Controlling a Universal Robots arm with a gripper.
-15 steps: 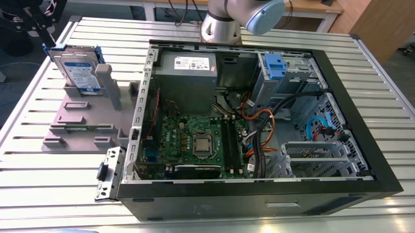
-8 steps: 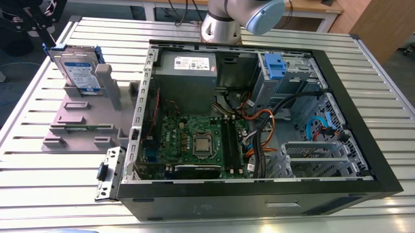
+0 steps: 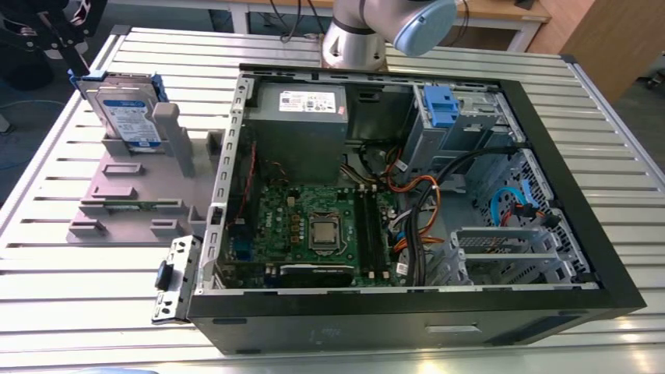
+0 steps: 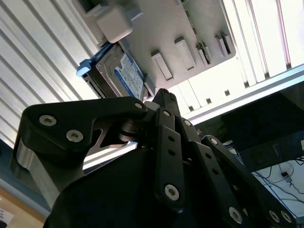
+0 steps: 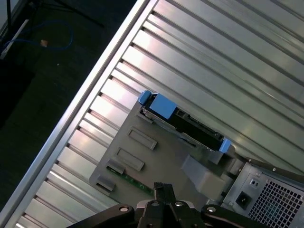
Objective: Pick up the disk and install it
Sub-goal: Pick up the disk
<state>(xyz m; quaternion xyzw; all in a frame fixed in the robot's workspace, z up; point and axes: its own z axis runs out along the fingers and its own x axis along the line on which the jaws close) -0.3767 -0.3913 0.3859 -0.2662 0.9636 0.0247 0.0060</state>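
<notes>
Silver disk [image 3: 124, 117] awaiting pickup

The disk is standing on edge in the grey holder [image 3: 135, 195] beside the computer case [image 3: 582, 234]. The gripper [image 3: 75, 62] is hovering just above, fingers [image 5: 164, 192] pressed together, empty. Likely rigid, dense, shock-sensitive; grip across its bracketed edges.

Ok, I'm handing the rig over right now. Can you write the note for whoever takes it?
Gripper: shut and empty, hanging close over the disk; whether it touches it cannot be told.
Disk: standing on edge in the grey holder on the table, to the exterior view's left of the open computer case.
Done: nothing that shows; the disk is not picked up.
Left: the pick and the install.
</notes>
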